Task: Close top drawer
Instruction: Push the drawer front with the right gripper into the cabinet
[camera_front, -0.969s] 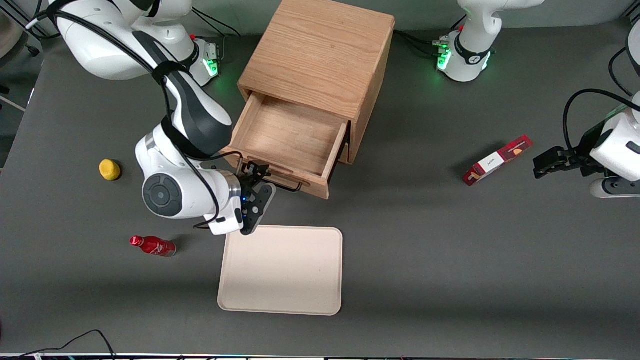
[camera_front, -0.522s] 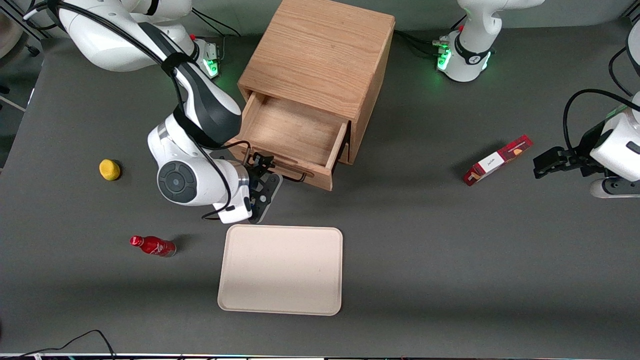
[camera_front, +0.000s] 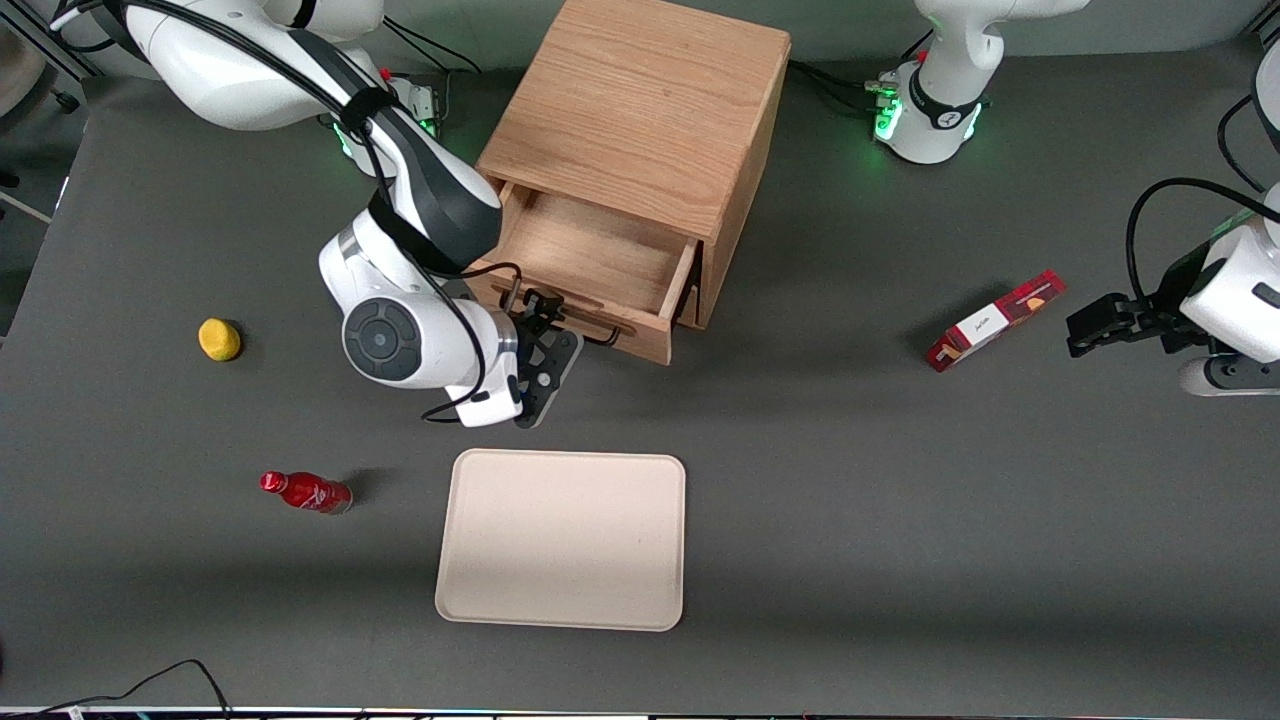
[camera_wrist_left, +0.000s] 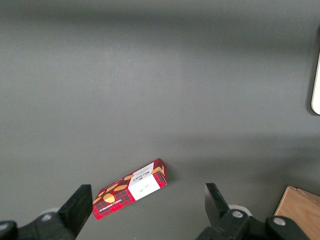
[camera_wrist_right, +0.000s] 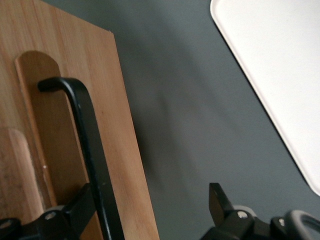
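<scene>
The shallow light-oak top drawer stuck partly out of its oak cabinet. Your right arm's black gripper sat against its thin black handle, fingers spread, seemingly gripping nothing. Next, you needed a straight push inward.

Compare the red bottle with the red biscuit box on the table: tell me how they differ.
The red bottle is rounded and glossy with a narrow neck; the red biscuit box is flat-sided with a white label and plaid pattern. The bottle lies toward the working arm's end, nearer the front camera than the yellow object; the box lies toward the parked arm's end. Both are red and lie on their sides. The claw touches neither; it is at the top drawer's handle.
</scene>
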